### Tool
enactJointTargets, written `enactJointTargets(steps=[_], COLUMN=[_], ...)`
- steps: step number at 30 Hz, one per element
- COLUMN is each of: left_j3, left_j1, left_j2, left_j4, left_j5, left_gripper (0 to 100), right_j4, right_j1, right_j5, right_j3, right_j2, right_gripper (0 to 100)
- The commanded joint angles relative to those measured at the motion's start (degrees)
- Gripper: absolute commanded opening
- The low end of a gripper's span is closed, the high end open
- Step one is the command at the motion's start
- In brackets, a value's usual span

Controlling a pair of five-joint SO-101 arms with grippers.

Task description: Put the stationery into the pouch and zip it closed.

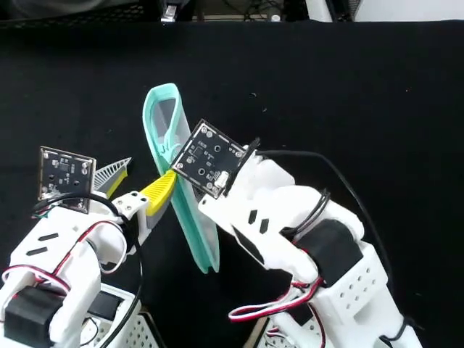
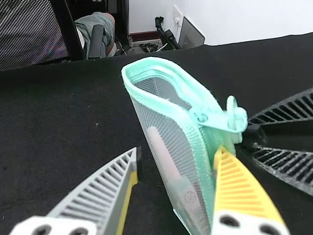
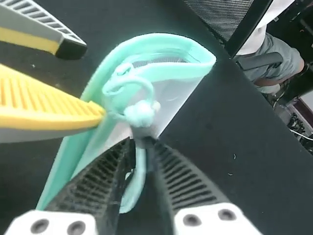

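Your right hand (image 3: pixel 139 139) is clamped on the zipper pull (image 3: pixel 131 100) of the teal mesh pouch (image 1: pixel 163 109) standing centre of the tabletop (image 1: pixel 348 94), pen (image 2: pixel 161 156) inside, while your open left hand (image 1: pixel 148 171) braces its side, likely for zipping.

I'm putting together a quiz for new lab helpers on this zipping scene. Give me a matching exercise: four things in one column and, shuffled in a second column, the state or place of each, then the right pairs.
Things
1. pouch
2. zip pull
3. left claw
4. pale pink pen

States or places
A. open, one finger against the pouch's side
B. inside, behind the mesh
C. on its edge on the table, mouth gaping at the end away from the arms
D. pinched in the right claw

Pairs: 1-C; 2-D; 3-A; 4-B
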Motion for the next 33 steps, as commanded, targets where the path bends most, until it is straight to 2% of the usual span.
enactJointTargets(steps=[1,4,21,27,33], left_j3=[-0.66,-0.66,-0.57,-0.40,-0.40], left_j1=[0.66,0.66,0.66,0.66,0.66], left_j2=[-0.26,-0.26,-0.26,-0.26,-0.26], left_j4=[-1.23,-1.23,-1.14,-1.05,-0.97], left_j5=[0.35,0.35,-1.58,-1.58,-1.58], left_gripper=[26,26,26,26,26], right_j4=[0.18,0.18,-3.60,-6.86,-6.77], right_j1=[-0.53,-0.53,-0.62,-3.96,-4.22], right_j5=[-0.53,-0.53,-0.53,-0.09,-0.53], right_j3=[0.04,-0.13,0.04,1.63,3.56], right_j2=[-0.22,-0.22,0.31,0.31,0.31], right_gripper=[18.0,21.6,21.4,12.6,19.0])
